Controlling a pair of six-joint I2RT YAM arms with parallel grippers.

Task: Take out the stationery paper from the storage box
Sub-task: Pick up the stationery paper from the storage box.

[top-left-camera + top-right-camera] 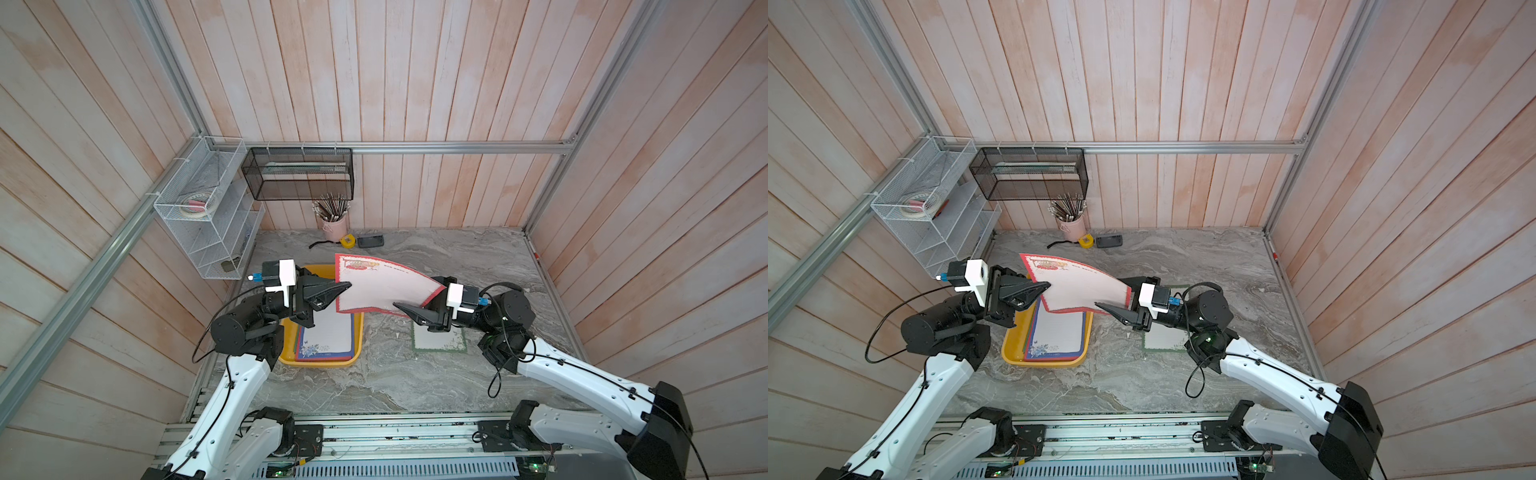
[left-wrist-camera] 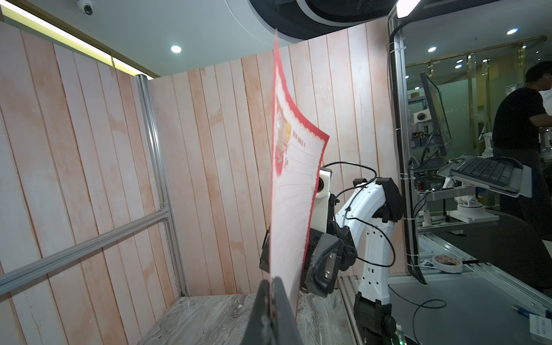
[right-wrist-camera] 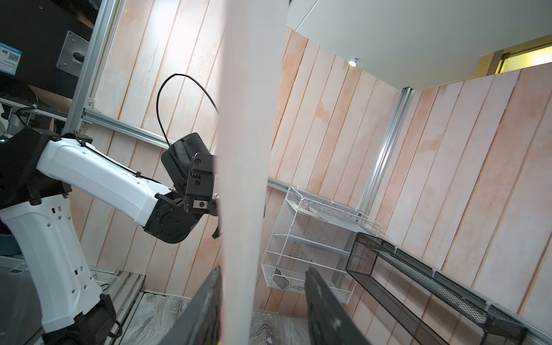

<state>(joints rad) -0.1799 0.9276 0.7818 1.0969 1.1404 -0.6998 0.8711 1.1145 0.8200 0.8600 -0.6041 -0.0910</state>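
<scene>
A red-bordered sheet of stationery paper [image 1: 382, 286] [image 1: 1079, 286] hangs curved in the air between both arms. My left gripper [image 1: 347, 286] [image 2: 271, 286] is shut on its near-left edge. My right gripper [image 1: 405, 299] [image 3: 264, 274] is open and straddles the sheet's [image 3: 245, 149] other end; the paper lies close to one finger with a gap to the other. The yellow storage box [image 1: 320, 361] [image 1: 1042, 361] sits below the left gripper and holds a stack of sheets, topped by a blue-flowered one [image 1: 328, 332]. A green-bordered sheet [image 1: 436, 343] lies on the table under the right arm.
A white wire rack [image 1: 208, 216] and a black mesh basket [image 1: 299, 174] hang at the back left. A pink cup of pencils [image 1: 334, 224], a yellow tape measure [image 1: 347, 240] and a dark device [image 1: 371, 240] stand by the back wall.
</scene>
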